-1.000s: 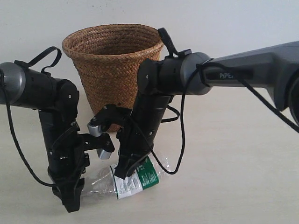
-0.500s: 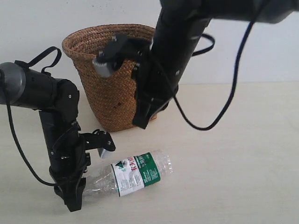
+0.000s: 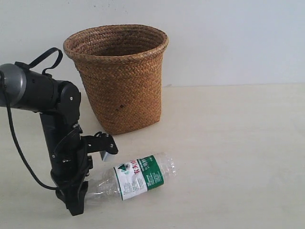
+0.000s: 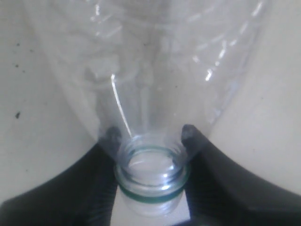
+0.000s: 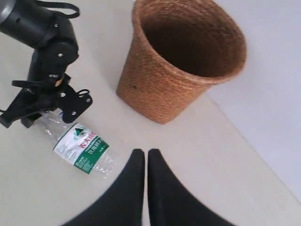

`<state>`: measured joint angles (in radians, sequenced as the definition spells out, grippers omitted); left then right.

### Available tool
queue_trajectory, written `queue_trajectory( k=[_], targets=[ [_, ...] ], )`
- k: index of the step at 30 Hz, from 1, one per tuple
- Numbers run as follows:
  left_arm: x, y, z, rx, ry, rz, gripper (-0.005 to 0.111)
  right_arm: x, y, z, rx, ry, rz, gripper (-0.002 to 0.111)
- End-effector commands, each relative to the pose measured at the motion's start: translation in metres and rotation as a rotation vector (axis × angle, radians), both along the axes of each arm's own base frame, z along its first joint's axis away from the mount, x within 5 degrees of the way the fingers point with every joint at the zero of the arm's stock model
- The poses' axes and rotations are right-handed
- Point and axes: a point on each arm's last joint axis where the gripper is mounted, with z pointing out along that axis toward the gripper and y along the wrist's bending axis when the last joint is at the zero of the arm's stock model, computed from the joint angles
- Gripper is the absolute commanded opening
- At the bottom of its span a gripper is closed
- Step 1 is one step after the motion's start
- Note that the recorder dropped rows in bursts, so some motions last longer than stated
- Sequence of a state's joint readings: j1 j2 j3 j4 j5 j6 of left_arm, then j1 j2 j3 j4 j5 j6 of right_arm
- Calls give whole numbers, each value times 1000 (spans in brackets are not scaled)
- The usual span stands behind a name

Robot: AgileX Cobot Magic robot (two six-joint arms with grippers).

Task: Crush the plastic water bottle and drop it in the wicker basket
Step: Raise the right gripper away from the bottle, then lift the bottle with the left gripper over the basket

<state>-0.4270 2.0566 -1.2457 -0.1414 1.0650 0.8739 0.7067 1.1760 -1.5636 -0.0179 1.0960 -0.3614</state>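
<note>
The plastic water bottle (image 3: 136, 177) lies on its side on the table, label up, its clear body creased. My left gripper (image 3: 75, 202) is shut on its neck at the near left. In the left wrist view both fingertips (image 4: 188, 135) hug the neck of the bottle (image 4: 150, 175), which shows a green ring and no cap. The wicker basket (image 3: 119, 81) stands upright behind the bottle. My right gripper (image 5: 145, 153) is shut on nothing, high above the table and outside the exterior view. From there it looks down on the bottle (image 5: 80, 148) and the basket (image 5: 164, 89).
The left arm (image 5: 47, 42) with its looped cable stands to the left of the basket. A pale wall (image 3: 228, 38) rises right behind the basket. Bare beige table (image 3: 238, 157) stretches to the right of the bottle.
My right arm has lifted off the bottle's labelled body, swung up past the basket and left the exterior view. The bottle still lies with its label facing up. The left arm has stayed put.
</note>
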Motion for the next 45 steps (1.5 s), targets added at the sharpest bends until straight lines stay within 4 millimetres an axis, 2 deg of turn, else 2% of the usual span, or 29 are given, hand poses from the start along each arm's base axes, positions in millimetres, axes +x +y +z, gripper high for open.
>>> queue_trajectory(
  k=[1, 5, 12, 16, 19, 22, 24, 25, 28, 33, 36, 39, 42, 45],
  targets=[
    [0, -2, 0, -13, -9, 13, 4, -37, -42, -10, 108, -80, -119, 0],
    [0, -3, 0, -21, -6, 21, 4, -71, -71, -38, 262, -174, -147, 0],
    [1, -4, 0, -26, -15, 23, 4, -103, -99, -107, 467, -199, -200, 0],
    [3, -4, 0, -37, -38, 11, 4, -108, -102, -148, 520, -104, -233, 0],
    [4, -5, -1, -44, -60, 6, 4, -105, -93, -192, 646, -11, -240, 0],
    [6, -5, 0, -45, -74, 1, 4, -101, -86, -229, 686, -17, -214, 0],
    [9, -6, 8, -60, -108, 0, 4, -101, -85, -253, 705, -17, -200, 0],
    [12, -7, 22, -80, -156, 0, 4, -101, -85, -262, 703, -13, -198, 0],
    [15, -7, 55, -111, -276, -14, 4, -101, -85, -270, 682, 6, -206, 0],
    [16, 1, 135, -168, -591, 12, 4, -101, -85, -271, 674, 5, -205, 0],
    [12, 8, 175, -191, -771, 12, 4, -101, -85, -271, 661, -7, -198, 0],
    [6, 15, 199, -172, -854, -7, 4, -101, -85, -271, 661, -7, -198, 0],
    [2, 21, 211, -136, -899, -1, 4, -101, -85, -271, 659, -8, -197, 0],
    [-2, 25, 215, -95, -880, -78, 4, -101, -85, -271, 655, -12, -195, 0]
  ],
)
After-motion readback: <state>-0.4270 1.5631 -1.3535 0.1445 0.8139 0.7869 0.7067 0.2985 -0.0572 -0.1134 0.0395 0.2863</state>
